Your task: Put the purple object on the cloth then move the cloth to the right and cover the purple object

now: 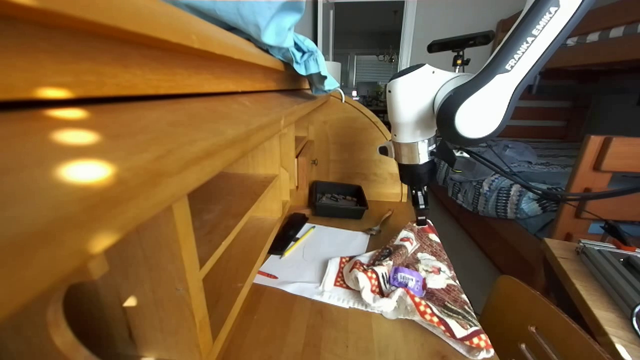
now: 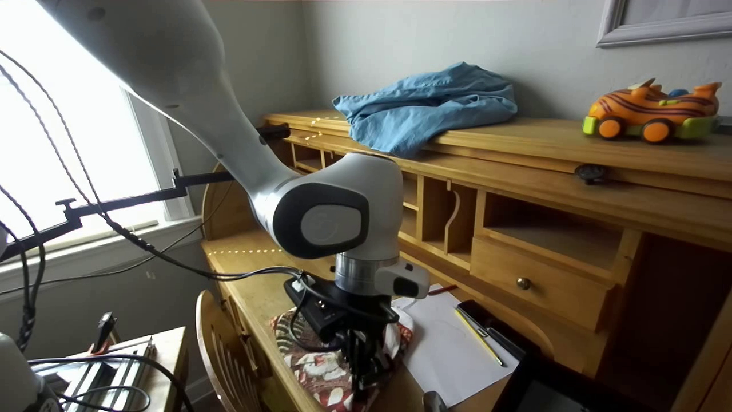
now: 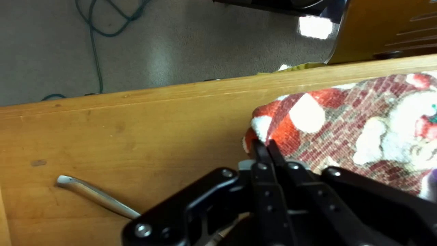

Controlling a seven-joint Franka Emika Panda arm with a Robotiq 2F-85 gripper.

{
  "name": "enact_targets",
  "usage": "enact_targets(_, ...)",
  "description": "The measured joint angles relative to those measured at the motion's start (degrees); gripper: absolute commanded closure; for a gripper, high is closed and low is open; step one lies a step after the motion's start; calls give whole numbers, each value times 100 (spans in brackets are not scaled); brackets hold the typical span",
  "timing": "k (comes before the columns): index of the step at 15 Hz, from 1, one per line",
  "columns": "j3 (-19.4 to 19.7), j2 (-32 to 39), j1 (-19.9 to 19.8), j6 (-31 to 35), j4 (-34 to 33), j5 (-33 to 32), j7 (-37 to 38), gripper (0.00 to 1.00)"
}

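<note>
The patterned red, brown and white cloth [image 1: 440,265] lies rumpled on the desk, and also shows in an exterior view [image 2: 320,366] and the wrist view [image 3: 341,136]. The purple object [image 1: 407,280] lies on the cloth near its middle. Part of it shows at the right edge of the wrist view [image 3: 433,182]. My gripper [image 1: 421,219] is shut on the cloth's corner, with the fabric pinched between its fingertips [image 3: 266,143] and pulled up a little. The gripper also shows in an exterior view [image 2: 361,389], where the arm hides the purple object.
White paper [image 1: 320,250] with a yellow pencil [image 1: 298,242], a red crayon [image 1: 267,274] and a black case [image 1: 289,232] lies beside the cloth. A metal utensil [image 3: 97,198] and a black tray [image 1: 339,200] are behind. A chair [image 1: 535,320] stands at the desk edge.
</note>
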State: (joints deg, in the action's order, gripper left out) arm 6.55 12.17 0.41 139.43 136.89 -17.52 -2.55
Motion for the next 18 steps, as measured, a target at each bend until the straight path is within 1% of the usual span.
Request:
enact_targets(4,-87,-323,9,-83,-1,13,233,99)
enact_targets(9,-344,-631,71,-422,-132,45,628,99)
enact_targets(14,-623,-631,158,-608,-420,133,889,99)
enact_targets(18,-811,-477,241,-609,-628,499,892,99)
